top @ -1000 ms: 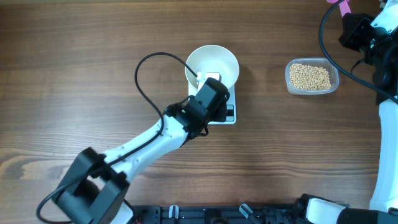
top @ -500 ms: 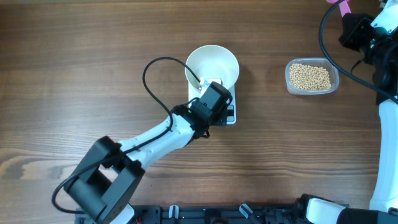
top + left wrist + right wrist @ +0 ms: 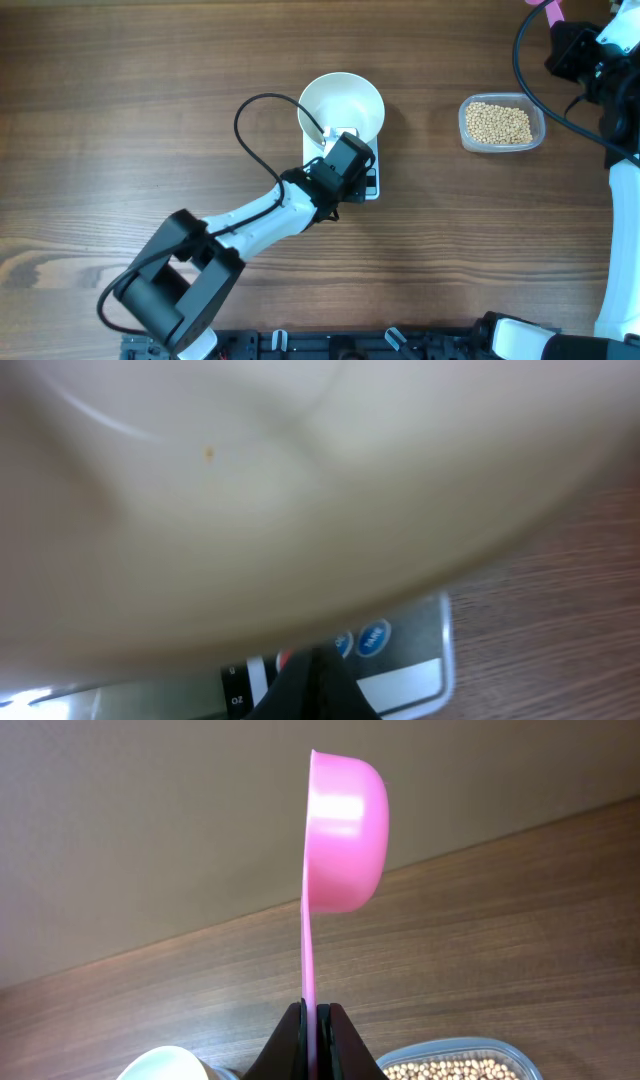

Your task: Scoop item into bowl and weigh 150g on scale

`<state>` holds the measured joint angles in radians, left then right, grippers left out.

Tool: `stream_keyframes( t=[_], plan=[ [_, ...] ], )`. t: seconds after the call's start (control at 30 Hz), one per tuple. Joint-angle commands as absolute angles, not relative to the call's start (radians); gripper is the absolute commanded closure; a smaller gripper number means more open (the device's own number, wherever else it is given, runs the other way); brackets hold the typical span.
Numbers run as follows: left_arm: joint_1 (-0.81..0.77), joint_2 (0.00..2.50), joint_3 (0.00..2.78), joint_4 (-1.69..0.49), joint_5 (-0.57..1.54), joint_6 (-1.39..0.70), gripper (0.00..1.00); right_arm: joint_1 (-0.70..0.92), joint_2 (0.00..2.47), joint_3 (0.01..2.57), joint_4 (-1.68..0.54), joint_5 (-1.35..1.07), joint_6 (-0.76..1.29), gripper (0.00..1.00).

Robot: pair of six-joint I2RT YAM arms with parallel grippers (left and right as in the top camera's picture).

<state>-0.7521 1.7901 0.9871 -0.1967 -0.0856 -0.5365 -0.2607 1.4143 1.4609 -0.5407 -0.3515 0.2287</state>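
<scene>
The white bowl (image 3: 342, 100) stands empty on the white scale (image 3: 371, 184) at mid-table. My left gripper (image 3: 350, 166) is shut, its joined tips (image 3: 318, 658) down on the scale's dark button panel (image 3: 400, 670), right under the bowl's wall (image 3: 250, 510). The beans (image 3: 499, 122) lie in a clear tub to the right. My right gripper (image 3: 560, 28) hovers at the far right corner, shut on the handle of a pink scoop (image 3: 345, 830), which stands upright and empty above the fingers (image 3: 313, 1012). Beans (image 3: 460, 1070) and bowl rim (image 3: 165, 1065) show below it.
The clear tub (image 3: 465, 140) sits about a hand's width right of the scale. A black cable (image 3: 250, 110) loops from the left arm over the wood left of the bowl. The right arm's white links (image 3: 620, 230) run along the right edge.
The left arm's rear links swung rightward while its gripper stayed at the scale's front, edging slightly lower. The right arm and scoop have not moved.
</scene>
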Motion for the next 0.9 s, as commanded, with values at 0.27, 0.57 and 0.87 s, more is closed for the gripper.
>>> stream_keyframes(
  t=[0.27, 0.57, 0.87],
  plan=[
    [-0.756, 1.820, 0.981, -0.171, -0.145, -0.528, 0.96, -0.261, 1.415, 1.462, -0.540, -0.368, 0.205, 0.96],
    [-0.757, 1.820, 0.981, -0.187, -0.157, -0.528, 0.96, -0.261, 1.415, 1.462, -0.540, -0.368, 0.197, 0.96],
    [-0.757, 1.820, 0.981, -0.191, -0.098, -0.528, 0.96, -0.261, 1.415, 1.462, -0.540, -0.368, 0.197, 0.96]
  ],
)
